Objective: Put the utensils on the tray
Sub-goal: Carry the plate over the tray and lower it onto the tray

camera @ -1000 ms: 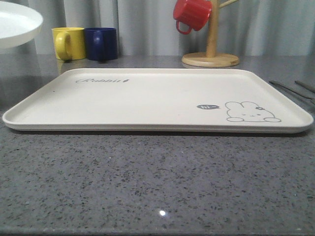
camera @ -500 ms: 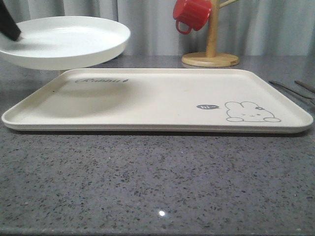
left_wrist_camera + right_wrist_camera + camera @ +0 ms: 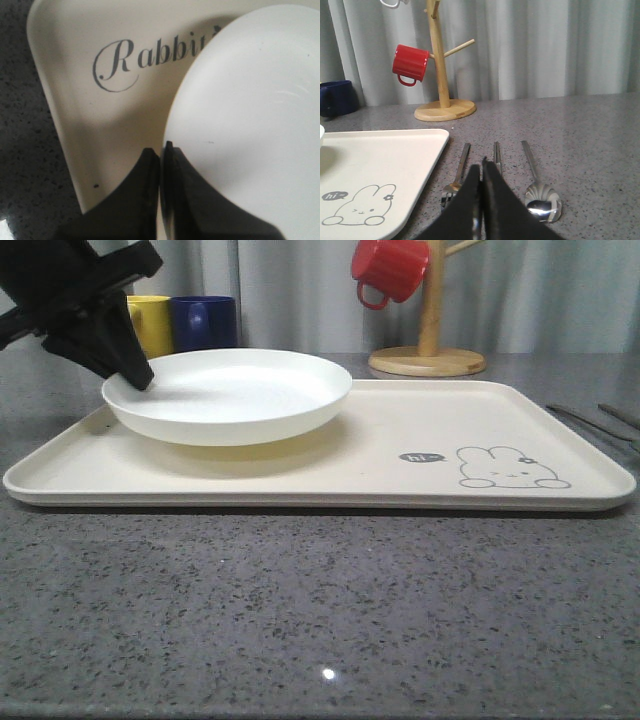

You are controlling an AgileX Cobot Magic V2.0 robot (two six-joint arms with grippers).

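The left claw (image 3: 135,370) is clamped on the white plate's (image 3: 235,395) rim at nine o'clock, holding it low over the tray (image 3: 400,420). The right claw (image 3: 481,172), pressed together and empty, hovers above the table (image 3: 580,135) where fork (image 3: 456,177), chopsticks (image 3: 496,151) and spoon (image 3: 540,192) wait at the tray's three o'clock.

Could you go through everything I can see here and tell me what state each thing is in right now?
Plate: held at its rim by the left gripper, over the tray.
Tray: flat on the table, no cutlery on it.
Fork, chopsticks, spoon: lying on the table beside the tray.
Red mug: hanging on the wooden stand.
Right gripper: jaws shut, empty.
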